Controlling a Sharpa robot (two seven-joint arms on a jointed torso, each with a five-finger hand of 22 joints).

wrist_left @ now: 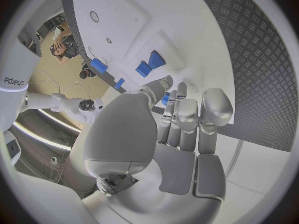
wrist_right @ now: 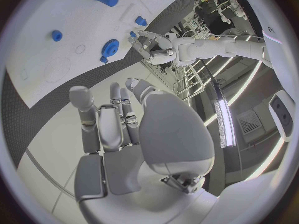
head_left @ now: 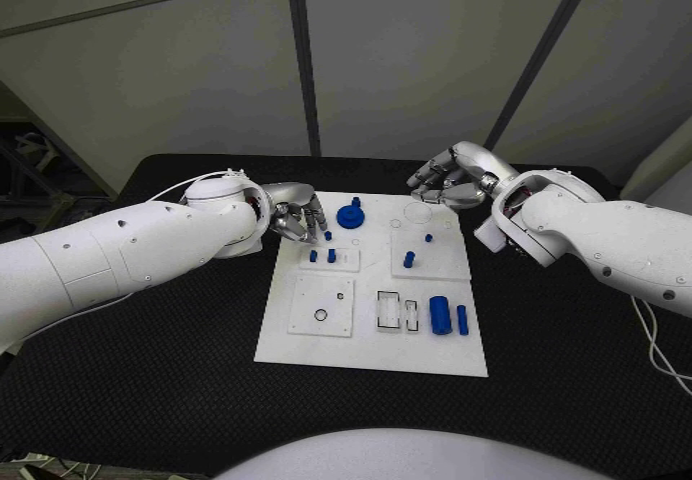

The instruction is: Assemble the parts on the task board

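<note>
The white task board (head_left: 369,345) lies mid-table. On it are a blue gear-like part (head_left: 351,214), small blue pegs (head_left: 332,256), and a blue cylinder (head_left: 438,315) beside a thin blue bar (head_left: 463,319). My left hand (head_left: 296,215) hangs over the board's far left edge, fingers drawn together and pointing down. In the left wrist view a small blue part (wrist_left: 165,99) shows on the board beyond the thumb and fingertips (wrist_left: 181,90). My right hand (head_left: 454,178) hovers past the board's far right corner, fingers curled in on nothing. The right wrist view shows that hand (wrist_right: 115,122) above the board (wrist_right: 50,15), with the gear (wrist_right: 111,47) off to one side.
The black table (head_left: 159,370) surrounds the board on all sides. Pale recessed outlines (head_left: 389,310) and a ring marking (head_left: 320,316) sit in the board's near half. Both white forearms reach over the table's left and right sides.
</note>
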